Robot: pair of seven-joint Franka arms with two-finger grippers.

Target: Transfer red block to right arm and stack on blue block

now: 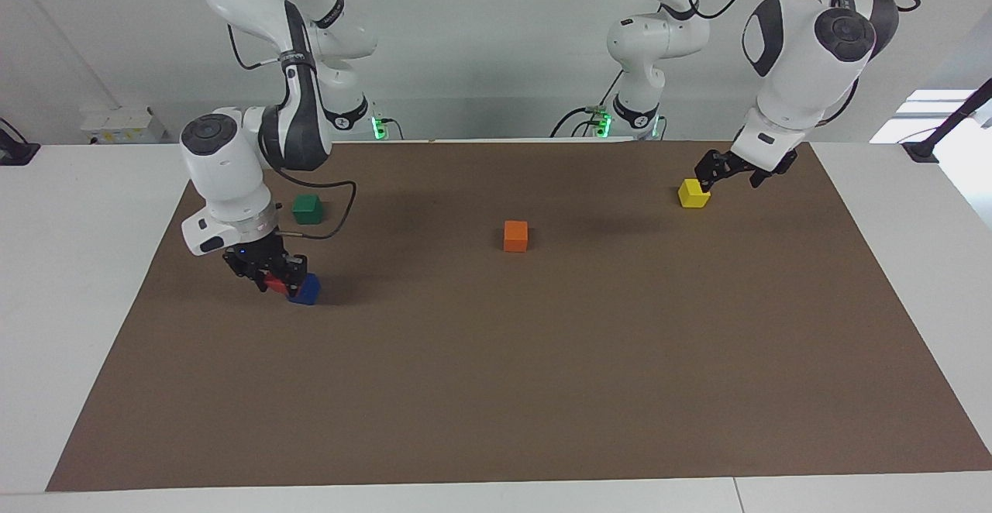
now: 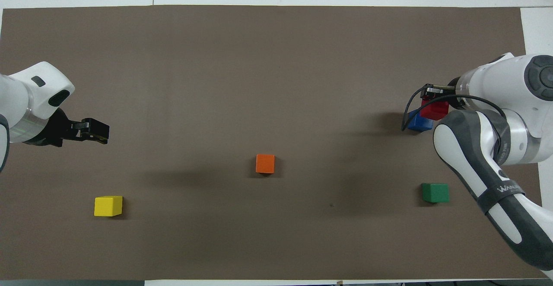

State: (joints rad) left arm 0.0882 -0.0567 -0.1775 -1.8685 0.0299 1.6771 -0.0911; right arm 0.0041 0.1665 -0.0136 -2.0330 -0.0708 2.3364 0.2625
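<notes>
My right gripper (image 1: 273, 274) is shut on the red block (image 1: 274, 284) and holds it tilted, low over the mat. The red block is held clear above the blue block (image 1: 307, 290), on the side toward the right arm's end of the table, and does not rest on top. In the overhead view the red block (image 2: 434, 109) overlaps one corner of the blue block (image 2: 419, 123), and my right gripper (image 2: 433, 101) is partly hidden by its own wrist. My left gripper (image 1: 732, 180) is open and empty, raised beside a yellow block; it also shows in the overhead view (image 2: 98, 132).
A yellow block (image 1: 694, 193) lies at the left arm's end of the brown mat (image 1: 496, 389). An orange block (image 1: 515, 235) lies mid-mat. A green block (image 1: 307, 208) lies nearer to the robots than the blue block. A cable hangs from the right wrist.
</notes>
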